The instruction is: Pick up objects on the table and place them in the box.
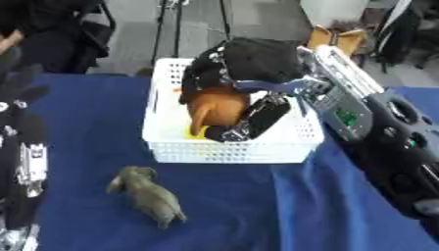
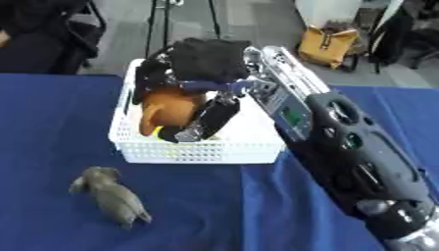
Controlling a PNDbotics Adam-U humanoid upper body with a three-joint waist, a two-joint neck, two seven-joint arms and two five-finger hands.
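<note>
orange toy [image 1: 221, 105] over the white basket [image 1: 231, 147], caught in our right robot hand [image 1: 249, 63]
fingers curled round it; if we let go clumsily it could snag a finger and tip out toward the grey elephant [image 1: 147, 194] below on the bench [image 1: 85, 122].

left hand [image 1: 21, 162] cropped, basket [image 1: 171, 152] contents partly hidden

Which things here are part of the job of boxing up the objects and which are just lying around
Job: white basket; orange toy held in it by right hand; grey animal toy on blue table.
Lying about: yellow bag on floor; left hand, idle.
</note>
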